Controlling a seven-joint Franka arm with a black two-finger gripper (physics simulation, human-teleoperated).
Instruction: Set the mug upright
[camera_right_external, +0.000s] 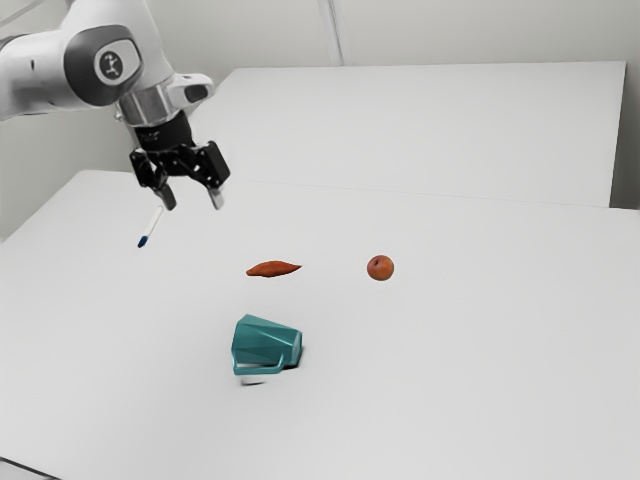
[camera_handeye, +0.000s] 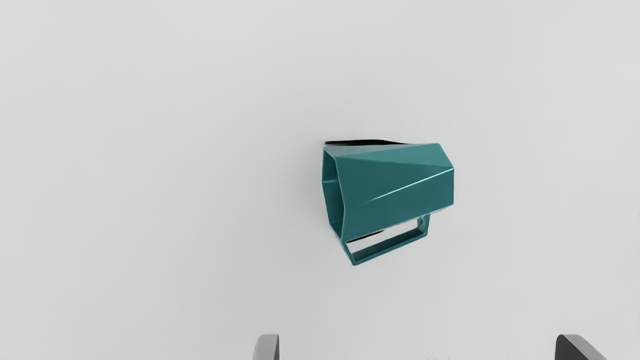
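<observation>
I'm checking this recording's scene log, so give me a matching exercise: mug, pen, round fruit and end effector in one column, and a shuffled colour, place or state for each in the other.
1. Mug
2. Pen
3. Round fruit
4. End effector

A. White with a dark blue end
B. Open, above the table
C. Teal, lying on its side
D. Farthest to the exterior view's right

Pairs: 1-C, 2-A, 3-D, 4-B
</observation>
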